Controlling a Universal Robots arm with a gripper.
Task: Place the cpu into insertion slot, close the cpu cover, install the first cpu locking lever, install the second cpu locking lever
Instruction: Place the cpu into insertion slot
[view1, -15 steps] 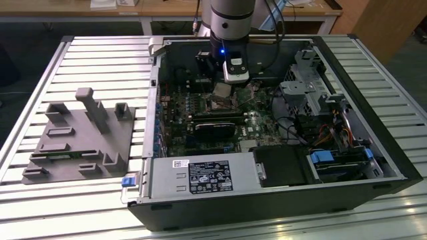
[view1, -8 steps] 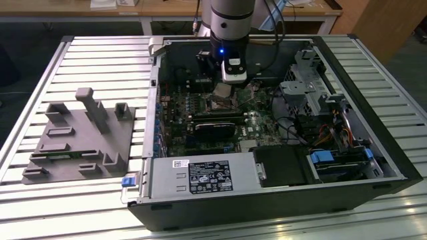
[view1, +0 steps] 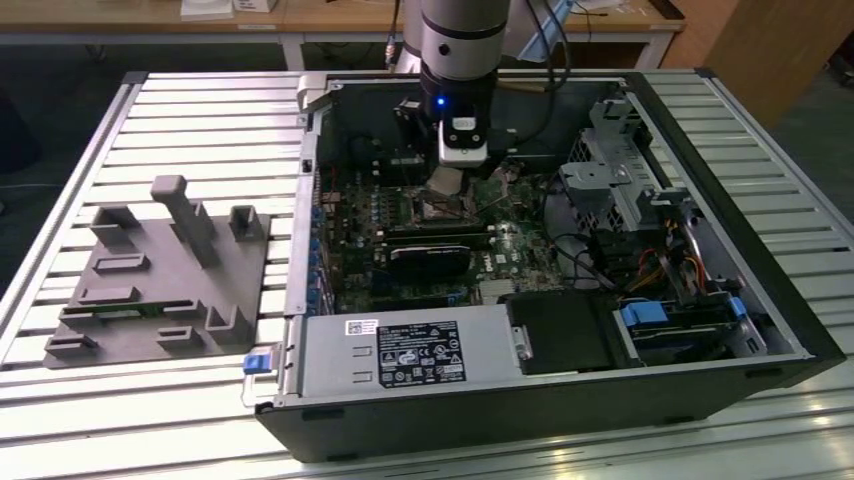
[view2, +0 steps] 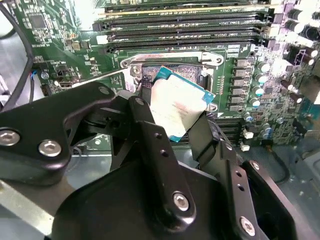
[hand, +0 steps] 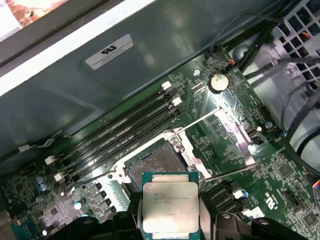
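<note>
Claw (view2: 175, 122) grips the chip (hand: 170, 202) by two edges, hovering above the open socket (hand: 152, 167); seating it well likely needs it level, corners squared to the rim, eased down without force.

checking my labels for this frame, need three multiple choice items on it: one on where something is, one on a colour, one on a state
1. Where is the cpu?
A. held in the gripper, not yet in the insertion slot
B. seated flat in the insertion slot
C. dropped, held by nothing

2. What colour is the circuit board?
A. red
B. white
C. green

3. How does the cpu cover stand?
A. shut over the insertion slot
B. swung open, off the insertion slot
C. held in the gripper

Answers:
1 A: both wrist views show the black fingers clamping the chip's sides.
2 C: the board reads green around the slot in both wrist views.
3 B: the silvery frame lies beside the slot, whose dark centre is bare.
</note>
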